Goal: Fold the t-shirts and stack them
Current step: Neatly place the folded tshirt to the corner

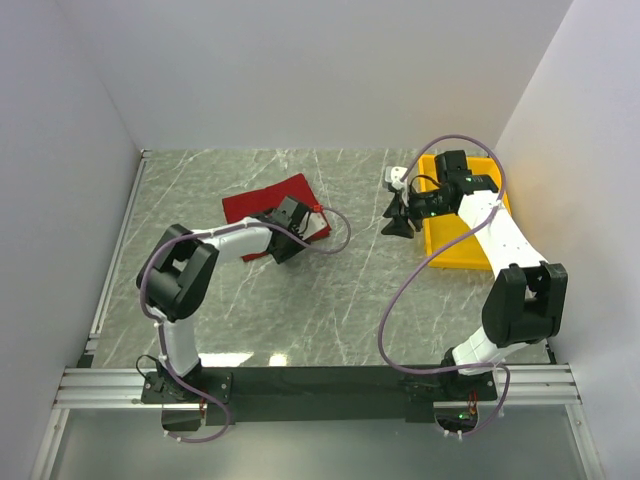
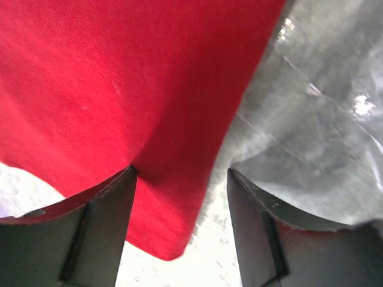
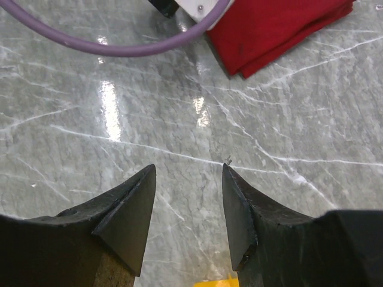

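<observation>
Folded red t-shirt (image 1: 268, 204) toward the tabletop's (image 1: 330, 310) far edge, left of centre. Left gripper (image 2: 181, 173) low over its corner, jaws parted, straddling the cloth's edge. Right gripper (image 3: 188, 170) above bare marble beside the yellow tray (image 1: 447, 255) at the right edge, jaws apart, empty.

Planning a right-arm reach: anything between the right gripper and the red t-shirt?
Yes. The left arm's purple cable loops beside the t-shirt edge facing the right gripper, and the left gripper sits over the front edge. Otherwise only bare table.
</observation>
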Motion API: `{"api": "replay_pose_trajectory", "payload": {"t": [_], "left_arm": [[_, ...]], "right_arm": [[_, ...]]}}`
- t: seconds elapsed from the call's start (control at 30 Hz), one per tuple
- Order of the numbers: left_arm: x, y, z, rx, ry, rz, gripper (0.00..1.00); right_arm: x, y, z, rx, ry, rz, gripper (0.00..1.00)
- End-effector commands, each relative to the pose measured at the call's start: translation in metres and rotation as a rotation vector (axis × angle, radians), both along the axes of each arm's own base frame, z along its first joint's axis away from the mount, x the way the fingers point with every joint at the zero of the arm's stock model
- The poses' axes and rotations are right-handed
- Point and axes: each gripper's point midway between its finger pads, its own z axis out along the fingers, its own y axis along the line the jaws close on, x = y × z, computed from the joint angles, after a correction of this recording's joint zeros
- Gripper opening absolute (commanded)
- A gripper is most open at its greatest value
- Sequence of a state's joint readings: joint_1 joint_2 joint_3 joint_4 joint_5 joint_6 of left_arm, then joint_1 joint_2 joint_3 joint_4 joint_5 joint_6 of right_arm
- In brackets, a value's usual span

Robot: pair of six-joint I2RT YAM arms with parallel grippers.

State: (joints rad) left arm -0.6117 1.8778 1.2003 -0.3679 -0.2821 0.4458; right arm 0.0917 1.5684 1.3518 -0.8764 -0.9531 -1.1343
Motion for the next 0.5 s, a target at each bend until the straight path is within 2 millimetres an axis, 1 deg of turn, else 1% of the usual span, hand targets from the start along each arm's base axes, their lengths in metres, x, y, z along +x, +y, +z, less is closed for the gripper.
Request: {"api": "replay_pose_trajectory", "payload": {"t": [0.0, 0.07, 0.13, 0.2, 0.23, 0.27, 0.3, 0.33, 0.37, 0.4, 0.43, 0.47], "left_arm": [[0.013, -0.001, 0.001, 0.051, -0.053, -0.025, 0.67], [0.015, 0.003, -0.003, 0.069, -0.065, -0.015, 0.61], [0.016, 0.006, -0.005, 0.090, -0.072, -0.012, 0.49], [0.015, 0.012, -0.009, 0.108, -0.070, -0.003, 0.30], [0.017, 0.016, -0.006, 0.117, -0.093, 0.015, 0.05], [0.014, 0.022, -0.010, 0.132, -0.089, 0.021, 0.01], [0.012, 0.026, -0.011, 0.143, -0.089, 0.020, 0.01], [0.013, 0.032, -0.007, 0.144, -0.097, 0.034, 0.01], [0.010, 0.039, -0.009, 0.152, -0.091, 0.043, 0.01], [0.011, 0.049, -0.007, 0.158, -0.091, 0.063, 0.01], [0.011, 0.055, -0.002, 0.157, -0.102, 0.079, 0.01], [0.007, 0.065, -0.003, 0.165, -0.088, 0.094, 0.01]], "right_arm": [[-0.007, 0.003, 0.015, 0.044, -0.017, 0.003, 0.55], [-0.007, 0.002, 0.015, 0.048, -0.013, -0.003, 0.55], [-0.007, 0.003, 0.016, 0.052, -0.009, -0.004, 0.55], [-0.007, 0.002, 0.015, 0.054, -0.002, -0.008, 0.55], [-0.007, 0.002, 0.015, 0.056, 0.001, -0.008, 0.55], [-0.007, 0.002, 0.015, 0.057, -0.001, -0.010, 0.55], [-0.007, 0.003, 0.015, 0.058, 0.003, -0.009, 0.55], [-0.007, 0.002, 0.015, 0.059, 0.004, -0.009, 0.55], [-0.007, 0.002, 0.014, 0.059, 0.005, -0.010, 0.55], [-0.007, 0.002, 0.014, 0.060, 0.008, -0.012, 0.55], [-0.007, 0.002, 0.013, 0.060, 0.011, -0.011, 0.55], [-0.007, 0.003, 0.013, 0.063, 0.013, -0.010, 0.55]]}}
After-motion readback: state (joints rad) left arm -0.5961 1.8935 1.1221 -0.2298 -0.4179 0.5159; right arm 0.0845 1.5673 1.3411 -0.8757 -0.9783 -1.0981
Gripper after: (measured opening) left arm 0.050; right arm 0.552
